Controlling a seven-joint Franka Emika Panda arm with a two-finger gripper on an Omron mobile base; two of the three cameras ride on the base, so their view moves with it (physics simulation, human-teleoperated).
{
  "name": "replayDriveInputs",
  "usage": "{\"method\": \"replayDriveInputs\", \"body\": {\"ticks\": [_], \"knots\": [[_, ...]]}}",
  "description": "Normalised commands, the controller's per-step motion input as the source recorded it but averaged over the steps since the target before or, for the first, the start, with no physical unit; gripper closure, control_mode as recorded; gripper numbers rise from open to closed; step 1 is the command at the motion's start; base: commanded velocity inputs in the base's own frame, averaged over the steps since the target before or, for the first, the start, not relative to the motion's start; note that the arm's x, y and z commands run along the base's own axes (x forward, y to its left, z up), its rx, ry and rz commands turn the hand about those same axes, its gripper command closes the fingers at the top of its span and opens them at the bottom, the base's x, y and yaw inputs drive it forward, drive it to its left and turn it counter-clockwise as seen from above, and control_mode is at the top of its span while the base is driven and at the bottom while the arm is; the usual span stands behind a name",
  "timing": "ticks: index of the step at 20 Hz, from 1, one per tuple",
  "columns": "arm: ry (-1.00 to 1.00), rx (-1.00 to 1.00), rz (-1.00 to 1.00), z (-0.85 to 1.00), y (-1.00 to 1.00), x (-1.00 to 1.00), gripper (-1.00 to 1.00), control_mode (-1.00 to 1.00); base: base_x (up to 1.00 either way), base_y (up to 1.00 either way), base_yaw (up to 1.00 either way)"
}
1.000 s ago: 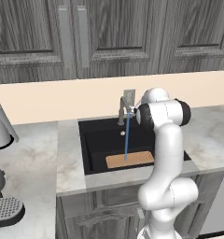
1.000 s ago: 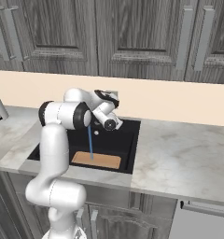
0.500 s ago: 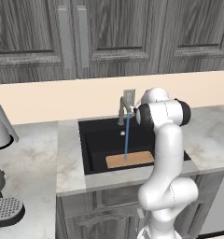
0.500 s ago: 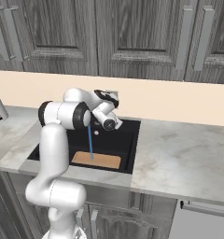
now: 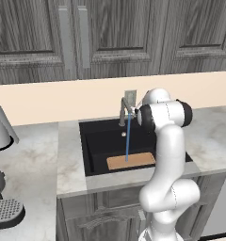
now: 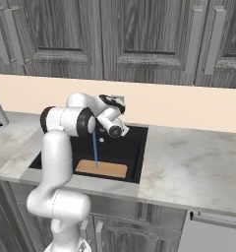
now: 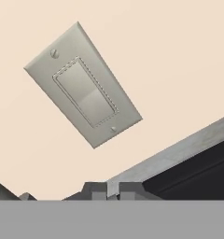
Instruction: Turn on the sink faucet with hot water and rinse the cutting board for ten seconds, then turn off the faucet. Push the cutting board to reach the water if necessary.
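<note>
The hand [image 6: 121, 129] sits high at the back of the sink [image 6: 134, 147], by the faucet; whether its fingers are apart or pressed together cannot be told, and nothing shows in its grip.

Left base view: the faucet [image 5: 124, 110] stands at the sink's [image 5: 93, 136] rear edge, and a thin blue stream of water [image 5: 128, 139] falls straight onto the cutting board [image 5: 131, 160], which lies flat at the front of the basin. A grey kettle [image 5: 1, 127] stands far left on the marble worktop [image 5: 35, 155].

Right base view: the water [image 6: 95, 150] meets the cutting board [image 6: 101, 169] near its middle.

Hand view: 1 grey wall switch plate [image 7: 82, 93] on the beige backsplash, above the worktop's [image 7: 179, 151] rear edge.
</note>
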Motion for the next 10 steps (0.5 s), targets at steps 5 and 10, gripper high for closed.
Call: {"method": "replayDriveInputs", "body": {"ticks": [5, 10], "knots": [[0.00, 0.00, 0.00, 0.00, 0.00, 0.00, -1.00, -1.00, 0.00, 0.00, 0.00], [0.00, 0.00, 0.00, 0.00, 0.00, 0.00, -1.00, -1.00, 0.00, 0.00, 0.00]]}}
